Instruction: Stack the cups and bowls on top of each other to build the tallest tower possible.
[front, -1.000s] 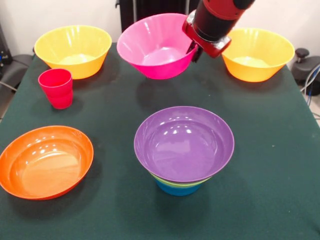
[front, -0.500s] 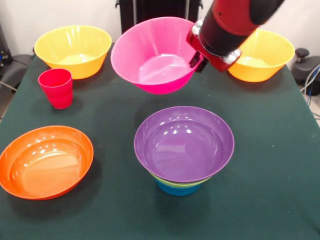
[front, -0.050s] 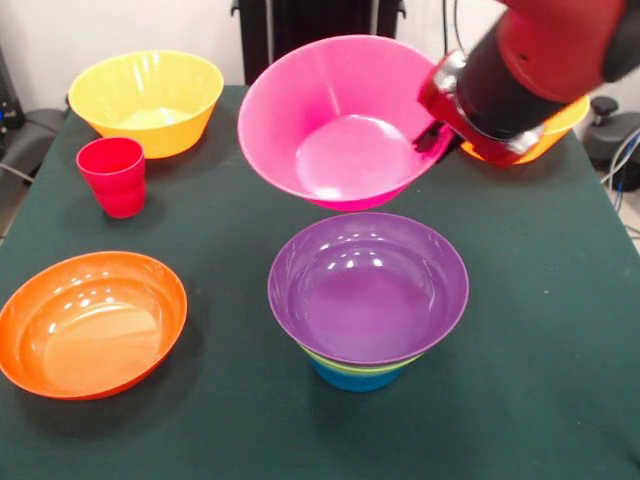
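Hand grips pink bowl by rim, airborne just behind tower. Tower: purple on top, green, blue base. Left on counter: orange bowl, yellow bowls, red cup.

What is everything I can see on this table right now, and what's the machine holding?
pink bowl: one, pink, held in the air by its rim, above and behind the tower
tower: one stack, purple bowl on top, lime green and blue beneath, table's middle
orange bowl: one, orange, near left
yellow bowls: two, yellow-orange, far left and far right, the right one mostly hidden by the arm
red cup: one, red, left side
table: one, dark green cloth
gripper: one, red and black, clamped on the pink bowl's rim
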